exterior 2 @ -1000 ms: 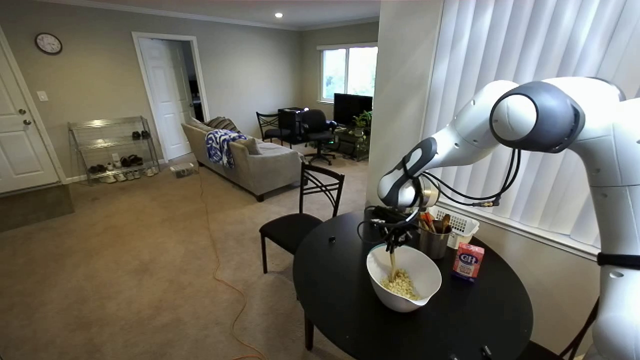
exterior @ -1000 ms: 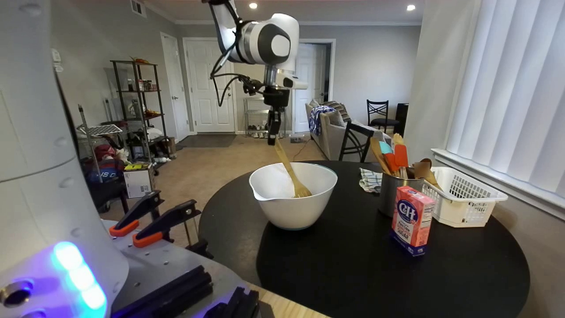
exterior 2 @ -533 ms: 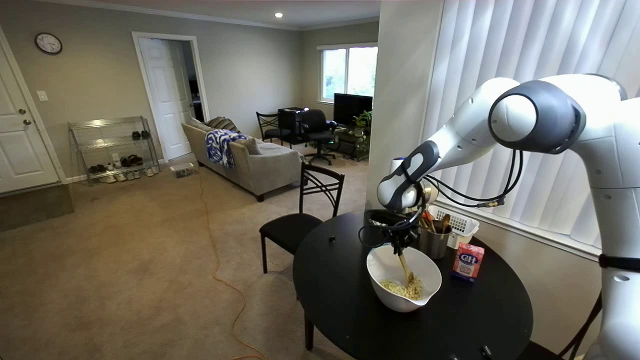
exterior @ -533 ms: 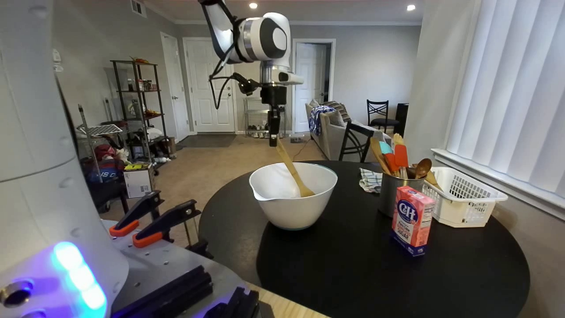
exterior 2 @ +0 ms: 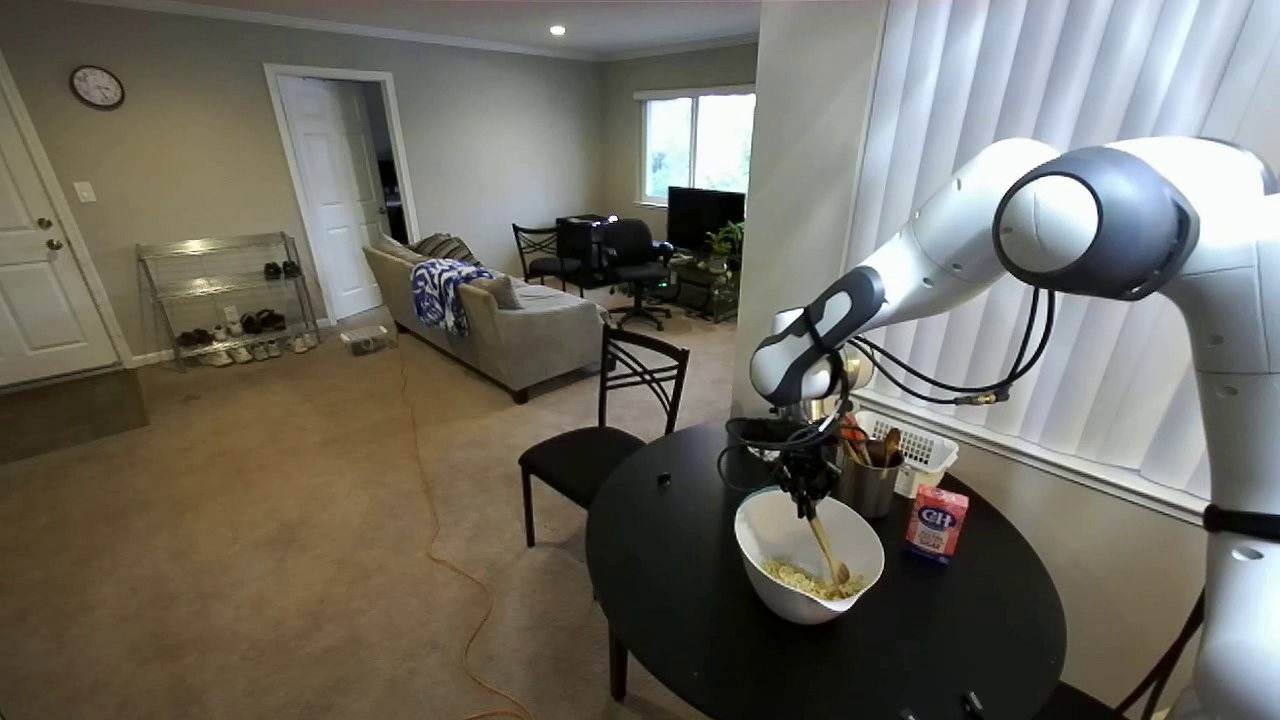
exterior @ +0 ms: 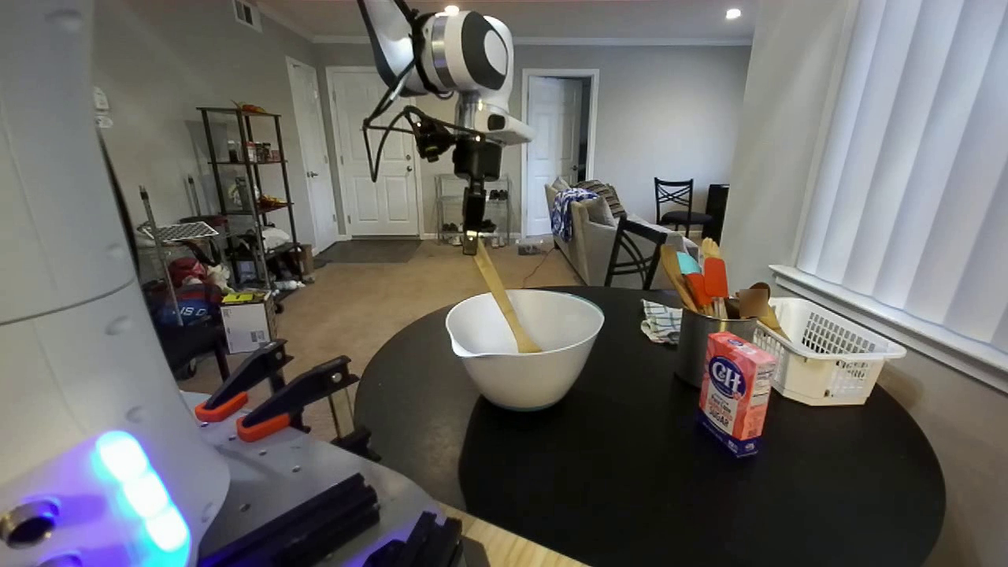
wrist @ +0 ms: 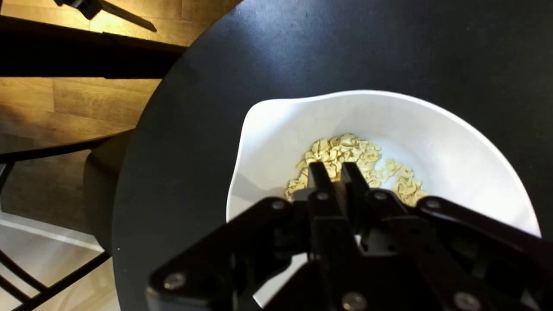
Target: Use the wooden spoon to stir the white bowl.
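The white bowl (exterior: pixel 528 382) stands upright on the round black table in both exterior views, and its spout shows in the wrist view (wrist: pixel 259 125). Pale yellow flakes (wrist: pixel 345 151) lie in its bottom. My gripper (exterior: pixel 471 246) is above the bowl, pointing down, shut on the top end of the wooden spoon (exterior: pixel 504 303). The spoon leans, with its head down inside the bowl; in an exterior view (exterior 2: pixel 823 548) the head touches the flakes near the spout side. In the wrist view the gripper (wrist: pixel 335 172) shows the handle (wrist: pixel 340 194) between its fingers; the spoon's head is hidden there.
On the black table (exterior: pixel 630 488) stand a pink sugar box (exterior: pixel 736 394), a metal utensil holder (exterior: pixel 697 342) and a white basket (exterior: pixel 846 374), with a folded cloth (exterior: pixel 661 321) behind. Clamps (exterior: pixel 307 394) sit by the robot's base. A black chair (exterior 2: pixel 590 460) stands beside the table.
The gripper, still holding the spoon, has shifted toward the spout side. The spoon's head has swept across the bowl through the flakes, pushing them. The bowl has barely moved.
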